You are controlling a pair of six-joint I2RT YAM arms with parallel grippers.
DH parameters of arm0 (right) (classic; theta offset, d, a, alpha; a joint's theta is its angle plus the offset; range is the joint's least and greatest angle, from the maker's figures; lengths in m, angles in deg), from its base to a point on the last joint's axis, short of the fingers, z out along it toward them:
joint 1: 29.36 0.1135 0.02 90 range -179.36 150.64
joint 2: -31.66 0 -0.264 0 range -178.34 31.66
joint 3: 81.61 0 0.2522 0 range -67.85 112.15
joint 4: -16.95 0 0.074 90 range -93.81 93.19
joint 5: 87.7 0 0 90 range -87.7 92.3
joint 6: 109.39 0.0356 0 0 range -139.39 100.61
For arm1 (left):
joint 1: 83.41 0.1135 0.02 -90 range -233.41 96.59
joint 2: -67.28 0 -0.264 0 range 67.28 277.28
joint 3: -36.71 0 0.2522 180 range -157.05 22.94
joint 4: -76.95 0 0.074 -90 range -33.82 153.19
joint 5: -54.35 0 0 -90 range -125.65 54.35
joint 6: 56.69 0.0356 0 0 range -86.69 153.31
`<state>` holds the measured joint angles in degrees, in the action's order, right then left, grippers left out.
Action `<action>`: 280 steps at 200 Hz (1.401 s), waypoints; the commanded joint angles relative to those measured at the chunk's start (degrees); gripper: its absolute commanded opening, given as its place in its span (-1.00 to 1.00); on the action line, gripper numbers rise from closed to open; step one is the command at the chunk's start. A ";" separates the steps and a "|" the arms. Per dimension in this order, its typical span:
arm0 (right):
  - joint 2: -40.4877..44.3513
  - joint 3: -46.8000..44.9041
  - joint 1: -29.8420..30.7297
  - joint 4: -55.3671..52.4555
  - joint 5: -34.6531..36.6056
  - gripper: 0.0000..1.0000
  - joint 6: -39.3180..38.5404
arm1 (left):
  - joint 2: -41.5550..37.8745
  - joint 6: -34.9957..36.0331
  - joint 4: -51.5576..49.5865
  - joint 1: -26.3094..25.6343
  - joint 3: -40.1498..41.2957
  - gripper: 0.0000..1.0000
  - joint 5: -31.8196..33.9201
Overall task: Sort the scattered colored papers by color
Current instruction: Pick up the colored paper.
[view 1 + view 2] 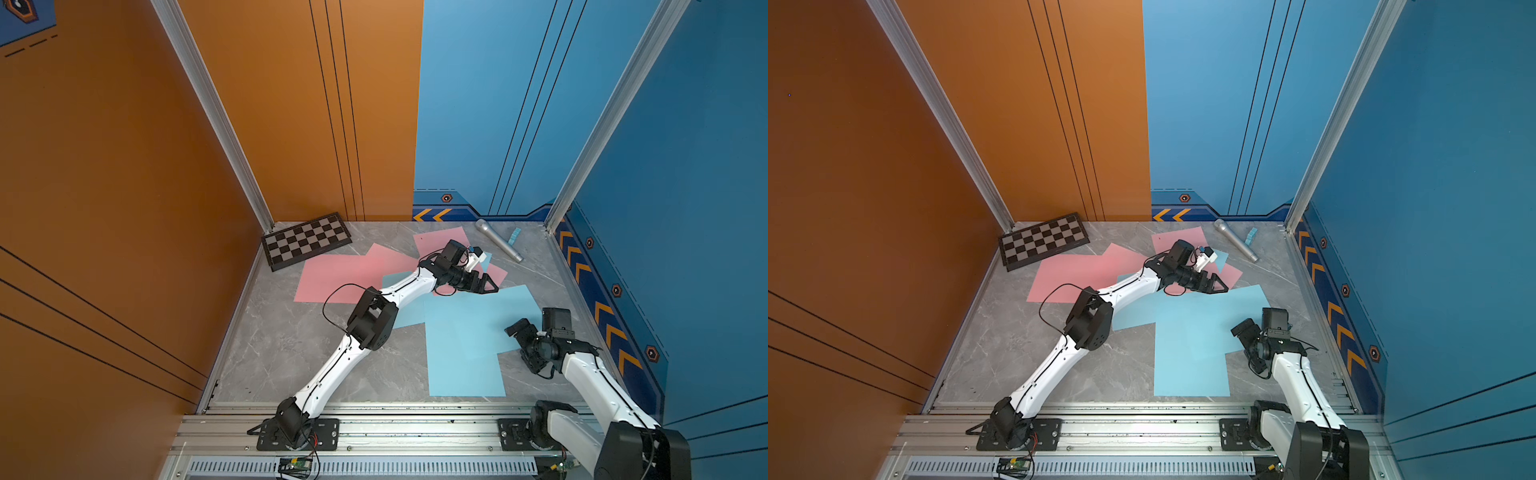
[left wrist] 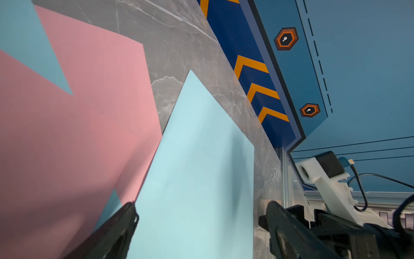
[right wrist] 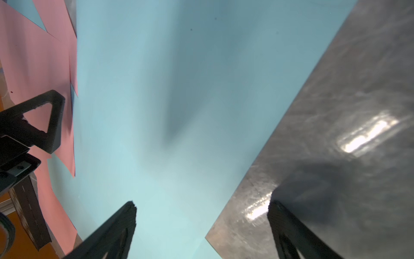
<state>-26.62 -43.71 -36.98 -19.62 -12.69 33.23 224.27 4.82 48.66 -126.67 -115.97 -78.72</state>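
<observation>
We see the thin pink paper sheets (image 1: 332,274) lying flat at the far middle of the grey marble bench (image 1: 282,353). The light-blue paper sheets (image 1: 465,336) partly overlap them, nearer the right side. The left jaws stand apart above the place where pink meets blue. The right jaws, also apart, are over the right edge of a blue sheet.

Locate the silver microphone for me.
In a top view, the silver microphone lies on the table at the far right, near the back wall. It sits between the farthest pink paper and the small light-blue block.
</observation>
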 commanded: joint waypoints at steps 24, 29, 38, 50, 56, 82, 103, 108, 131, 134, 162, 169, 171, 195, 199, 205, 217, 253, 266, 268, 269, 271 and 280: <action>-6.69 -1.34 -0.83 5.12 -1.42 0.88 1.52 | 0.77 0.53 -3.33 -1.07 -0.63 0.87 2.98; -7.60 -1.36 -0.84 5.90 -1.57 0.88 1.60 | 0.81 0.41 -3.32 -1.11 -0.58 0.87 2.91; -8.97 -1.46 -1.00 7.61 -1.94 0.88 1.84 | 0.95 0.27 -3.32 -1.25 -0.46 0.87 2.57; -10.65 -1.79 -1.13 10.08 -2.73 0.88 2.20 | 1.08 -0.02 -3.36 -1.39 -0.32 0.87 2.41; -11.22 -1.95 -1.17 11.14 -2.97 0.88 2.39 | 1.12 -0.13 -3.33 -1.38 -0.24 0.87 2.17; -12.43 -2.95 -2.03 15.79 -4.50 0.89 2.18 | 1.17 -0.36 -3.38 -1.56 0.37 0.86 1.49; -12.40 -3.05 -3.09 18.40 -5.62 0.92 0.97 | 1.37 -0.69 -3.30 -1.61 0.62 0.86 0.81; -12.46 -2.97 -3.48 18.98 -5.84 0.92 0.76 | 1.43 -0.84 -3.26 -1.65 0.53 0.86 0.60; -14.41 -2.23 -5.18 22.48 -7.78 0.94 0.13 | 1.74 -1.38 -3.25 -1.65 0.18 0.86 0.05; -14.84 -2.10 -5.34 23.04 -8.31 0.95 0.05 | 1.79 -1.44 -3.23 -1.71 0.12 0.85 -0.06; -18.90 -1.65 -5.73 31.38 -12.09 0.95 0.59 | 1.92 -1.69 -3.24 -1.73 -0.25 0.86 -0.44; -19.80 -1.58 -5.67 33.36 -12.63 0.95 1.17 | 1.98 -1.79 -3.25 -1.74 -0.28 0.86 -0.49; -20.04 -1.62 -5.68 34.06 -12.79 0.95 1.34 | 2.00 -1.82 -3.24 -1.69 -0.30 0.86 -0.45; -22.91 -2.86 -5.70 44.41 -16.12 0.93 4.12 | 2.27 -2.15 -3.31 -1.72 -0.05 0.85 -0.74; -23.36 -3.18 -5.67 45.90 -16.41 0.93 4.61 | 2.33 -2.18 -3.23 -1.73 0.01 0.85 -0.79; -23.89 -3.28 -5.60 47.35 -16.85 0.93 5.01 | 2.36 -2.18 -3.28 -1.76 0.04 0.85 -0.89; -24.84 -3.62 -5.72 50.09 -17.59 0.93 5.85 | 2.36 -2.26 -3.24 -1.73 0.15 0.85 -0.95; -27.19 -3.68 -5.03 55.71 -19.66 0.98 5.83 | 2.51 -2.45 -3.23 -1.72 0.02 0.85 -1.15; -29.05 -3.01 -4.75 56.05 -19.54 1.00 5.63 | 2.79 -2.83 -3.25 -1.72 -0.45 0.85 -1.32; -29.40 -2.99 -4.77 56.17 -19.49 0.99 5.69 | 2.86 -2.94 -3.21 -1.69 -0.54 0.85 -1.36; -29.55 -2.93 -4.77 56.19 -19.43 0.99 5.76 | 2.87 -2.96 -3.22 -1.71 -0.56 0.85 -1.43; -29.81 -2.89 -4.77 56.33 -19.31 0.98 5.85 | 2.88 -2.99 -3.21 -1.73 -0.61 0.85 -1.45; -31.33 -2.74 -4.61 57.01 -18.81 0.90 6.30 | 3.06 -3.21 -3.24 -1.74 -0.92 0.84 -1.51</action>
<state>-53.76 -46.64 -42.22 36.97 -31.96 38.56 224.75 2.40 46.65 -127.99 -115.92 -78.56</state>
